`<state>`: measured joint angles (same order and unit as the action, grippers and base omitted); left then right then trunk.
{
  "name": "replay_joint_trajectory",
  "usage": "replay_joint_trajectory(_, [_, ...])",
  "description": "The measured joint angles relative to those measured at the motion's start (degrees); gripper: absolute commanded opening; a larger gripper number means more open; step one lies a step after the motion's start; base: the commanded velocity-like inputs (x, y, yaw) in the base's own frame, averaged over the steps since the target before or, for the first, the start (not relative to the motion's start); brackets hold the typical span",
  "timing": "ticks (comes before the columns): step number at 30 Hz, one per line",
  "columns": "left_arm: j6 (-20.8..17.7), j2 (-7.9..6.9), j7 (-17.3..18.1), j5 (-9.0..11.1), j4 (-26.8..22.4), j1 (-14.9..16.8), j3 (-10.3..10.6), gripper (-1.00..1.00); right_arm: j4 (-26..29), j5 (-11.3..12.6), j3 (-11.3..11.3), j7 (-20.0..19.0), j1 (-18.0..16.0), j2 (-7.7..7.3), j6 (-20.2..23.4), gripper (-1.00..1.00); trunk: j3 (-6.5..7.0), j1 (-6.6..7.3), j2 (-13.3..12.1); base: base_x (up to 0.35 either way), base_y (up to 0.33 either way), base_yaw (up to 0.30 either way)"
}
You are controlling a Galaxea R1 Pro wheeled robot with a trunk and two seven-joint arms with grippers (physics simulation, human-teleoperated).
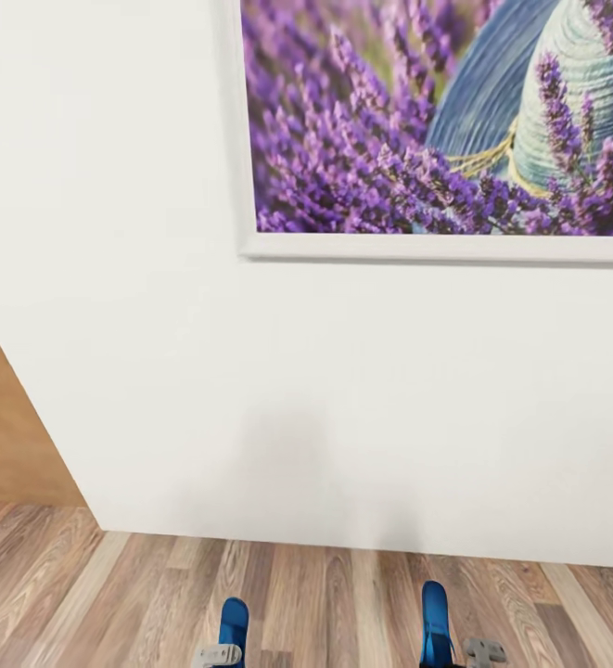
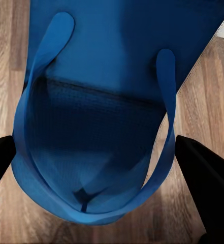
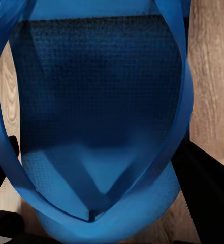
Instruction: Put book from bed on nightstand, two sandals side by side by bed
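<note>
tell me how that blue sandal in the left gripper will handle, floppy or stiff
Probably bendy rather than stiff: the sandal looks like a thin flat sole with slim straps, so its free end may sag. Likely light for its size, since the left gripper's dark fingers sit at its sides with nothing under it. The fine grid texture on the sole suggests it is not very slippery.

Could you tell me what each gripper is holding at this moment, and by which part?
Each carries a blue sandal: the left gripper one, the right gripper the other. Both seem gripped near the toe end, jaws flanking the sole.
</note>
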<state>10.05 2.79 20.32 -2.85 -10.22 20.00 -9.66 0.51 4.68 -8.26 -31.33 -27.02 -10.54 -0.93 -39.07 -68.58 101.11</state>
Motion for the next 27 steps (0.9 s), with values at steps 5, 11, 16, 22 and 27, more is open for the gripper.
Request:
replay_joint_trajectory(5, [0.00, 0.00, 0.00, 0.01, 0.00, 0.00, 0.00, -1.00, 0.01, 0.00, 0.02, 0.00, 0.00, -0.03, 0.00, -1.00, 0.00, 0.00, 0.00, 0.303, 0.000, 0.026])
replay_joint_trajectory(11, [0.01, -0.01, 0.01, 0.00, -0.03, -0.01, -0.01, -1.00, -0.01, 0.00, -0.02, 0.02, -0.02, -0.06, 0.00, -1.00, 0.00, -0.03, 0.00, 0.074, 0.000, 0.227])
replay_joint_trajectory(16, [0.03, -0.01, 0.01, -0.01, -0.03, -0.01, 0.00, -1.00, -0.01, 0.00, 0.02, 0.02, -0.02, -0.06, 0.00, -1.00, 0.00, -0.03, 0.00, 0.005, 0.000, 0.285])
replay_joint_trajectory(22, [0.00, -0.01, 0.01, 0.00, -0.03, -0.01, -0.01, -1.00, -0.01, 0.00, 0.01, 0.02, -0.02, -0.01, 0.00, -1.00, 0.00, -0.01, 0.00, 0.103, 0.000, 0.288])
replay_joint_trajectory(27, [0.00, -0.01, 0.01, -0.01, -0.03, -0.01, -0.01, -1.00, -0.02, 0.00, 0.00, 0.02, -0.02, -0.04, 0.00, -1.00, 0.00, -0.01, 0.00, 0.239, 0.000, 0.288])
